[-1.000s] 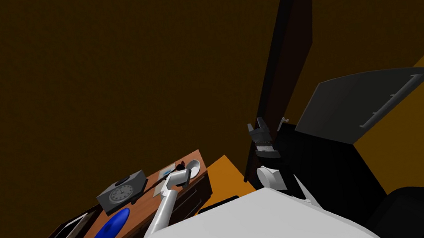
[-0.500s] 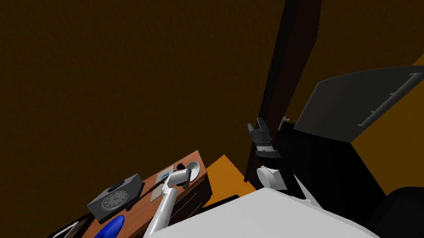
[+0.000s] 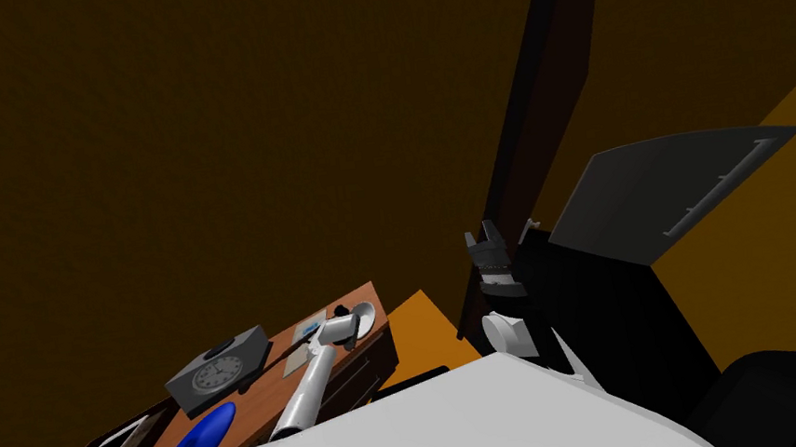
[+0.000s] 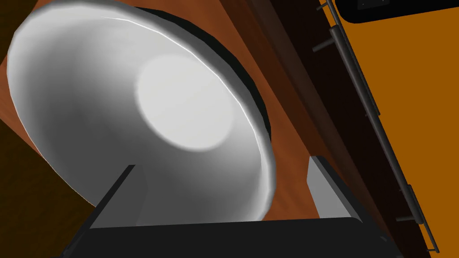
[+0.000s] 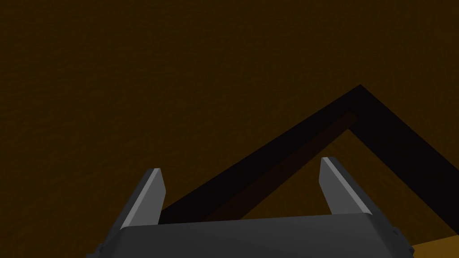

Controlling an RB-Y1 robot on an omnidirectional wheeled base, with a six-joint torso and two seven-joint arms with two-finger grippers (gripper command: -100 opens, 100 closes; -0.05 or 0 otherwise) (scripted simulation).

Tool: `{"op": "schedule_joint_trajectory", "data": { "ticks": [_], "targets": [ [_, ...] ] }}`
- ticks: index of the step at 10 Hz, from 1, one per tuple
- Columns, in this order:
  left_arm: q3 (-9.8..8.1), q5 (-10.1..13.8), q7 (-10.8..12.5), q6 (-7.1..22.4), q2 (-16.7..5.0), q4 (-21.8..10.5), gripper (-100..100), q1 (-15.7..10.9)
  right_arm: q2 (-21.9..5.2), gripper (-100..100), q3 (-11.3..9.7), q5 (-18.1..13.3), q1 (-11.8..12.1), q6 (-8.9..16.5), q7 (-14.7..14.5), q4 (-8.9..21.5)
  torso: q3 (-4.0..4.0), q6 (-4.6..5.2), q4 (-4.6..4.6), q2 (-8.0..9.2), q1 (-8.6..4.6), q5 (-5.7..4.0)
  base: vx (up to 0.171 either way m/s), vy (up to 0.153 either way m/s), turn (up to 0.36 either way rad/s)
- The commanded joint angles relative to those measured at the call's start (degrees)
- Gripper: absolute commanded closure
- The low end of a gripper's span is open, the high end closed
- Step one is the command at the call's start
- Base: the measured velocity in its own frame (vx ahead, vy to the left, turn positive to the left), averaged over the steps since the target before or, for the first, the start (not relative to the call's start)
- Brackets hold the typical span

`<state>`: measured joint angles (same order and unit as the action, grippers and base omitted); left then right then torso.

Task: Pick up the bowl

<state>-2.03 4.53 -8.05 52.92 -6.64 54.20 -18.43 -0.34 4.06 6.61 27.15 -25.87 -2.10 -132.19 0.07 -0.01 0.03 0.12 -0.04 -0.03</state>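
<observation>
Over the last 1 second our head has turned slightly, so the whole head view has slid a little. Our left forearm has also angled in nearer the bowl [image 3: 366, 313].

The bowl is pale grey, round and shallow. It sits upright on the reddish-brown wooden top [image 3: 261, 396] of a low cabinet, at the end next to the orange floor [image 3: 420, 331]. Our left gripper [image 3: 353, 324] hangs right at the bowl. In the left wrist view its 2 fingers stand spread and straddle the rim. 1 finger [image 4: 117, 197] lies over the bowl's inside, and the other [image 4: 326, 190] lies outside the rim, over the bare wood. We cannot tell whether either finger touches the bowl; nothing is pinched yet. Beyond that outer finger the cabinet's dark front carries a thin bar handle [image 4: 358, 87].

Further back along the top, toward us, a small pale card [image 3: 309, 326] lies just beside the left gripper. Behind it are a dark grey clock [image 3: 215, 376] with a round face and a flat blue disc [image 3: 189, 443]. The clock and the disc are near each other and well apart from the bowl.

Our right gripper [image 3: 485, 242] is raised off to the right, near a tall dark frame [image 3: 529, 154] and a dark grey panel [image 3: 665, 195]. In the right wrist view its 2 fingers are spread with nothing between them.
</observation>
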Motion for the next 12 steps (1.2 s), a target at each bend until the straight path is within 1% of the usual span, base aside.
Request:
{"op": "schedule_joint_trajectory", "data": {
  "ticks": [1, 2, 3, 5, 6, 7, 8, 9, 10, 11, 12],
  "targets": [
    [-0.18, 0.3, 0.1, -1.1, -0.3, -2.9, -100, -1.2, 0.0, 0, 0.0, 0.0, 0.0, 0.0, 0.0, 0.0, 0.00, 0.00, 0.00, 0.00, 0.00, 0.00, -0.024, 0.009, -0.032],
    [-0.18, 0.3, 0.1, -1.1, -0.3, -3.6, -100, -1.2, 0.0, 0, 0.0, 0.0, 0.0, 0.0, 0.0, 0.0, 0.01, -0.02, 0.00, 0.03, 0.01, 0.00, -0.012, 0.006, 0.003],
    [-0.42, 0.5, 0.5, -3.4, -0.5, -5.7, -100, -3.9, 0.0, 0, 0.0, 0.0, 0.0, 0.0, 0.0, 0.0, 0.00, -0.03, -0.01, 0.01, 0.01, 0.00, -0.025, 0.012, -0.038],
    [-0.42, 0.5, 0.5, -3.4, -0.5, -8.5, -100, -3.9, 0.0, 0, 0.0, 0.0, 0.0, 0.0, 0.0, 0.0, 0.02, -0.03, 0.00, 0.05, 0.03, 0.01, -0.019, 0.010, -0.010],
    [-0.65, 0.7, 0.8, -5.7, -0.7, -10.5, -100, -6.6, 0.0, 0, 0.0, 0.0, 0.0, 0.0, 0.0, 0.0, 0.01, -0.03, -0.01, 0.01, 0.02, 0.01, -0.025, 0.010, -0.032],
    [-0.65, 0.7, 0.8, -5.7, -0.7, -12.6, -100, -6.6, 0.0, 0, 0.0, 0.0, 0.0, 0.0, 0.0, 0.0, 0.02, -0.01, 0.01, 0.03, 0.01, 0.00, -0.025, 0.012, -0.028],
    [-0.65, 0.7, 0.8, -5.7, -0.7, -13.5, -100, -6.6, 0.0, 0, 0.0, 0.0, 0.0, 0.0, 0.0, 0.0, 0.02, -0.03, 0.00, 0.04, 0.02, 0.01, -0.011, 0.005, 0.000],
    [-0.89, 1.0, 1.2, -8.0, -0.9, -16.3, -100, -9.3, 0.0, 0, 0.0, 0.0, 0.0, 0.0, 0.0, 0.0, 0.00, -0.03, -0.01, 0.01, 0.01, 0.01, -0.024, 0.011, -0.033],
    [-0.89, 1.0, 1.2, -8.0, -0.9, -17.8, -100, -9.3, 0.0, 0, 0.0, 0.0, 0.0, 0.0, 0.0, 0.0, 0.02, -0.01, 0.00, 0.03, 0.02, 0.00, -0.023, 0.012, -0.027],
    [-0.89, 1.0, 1.2, -8.0, -0.9, -18.4, -100, -9.3, 0.0, 0, 0.0, 0.0, 0.0, 0.0, 0.0, 0.0, 0.02, -0.03, 0.00, 0.03, 0.02, 0.01, -0.010, 0.004, 0.000],
    [-1.12, 1.2, 1.6, -10.3, -1.0, -20.8, -100, -12.0, 0.0, 0, 0.0, 0.0, 0.0, 0.0, 0.0, 0.0, 0.00, -0.03, -0.01, 0.01, 0.00, 0.01, -0.025, 0.009, -0.036]
  ]
}}
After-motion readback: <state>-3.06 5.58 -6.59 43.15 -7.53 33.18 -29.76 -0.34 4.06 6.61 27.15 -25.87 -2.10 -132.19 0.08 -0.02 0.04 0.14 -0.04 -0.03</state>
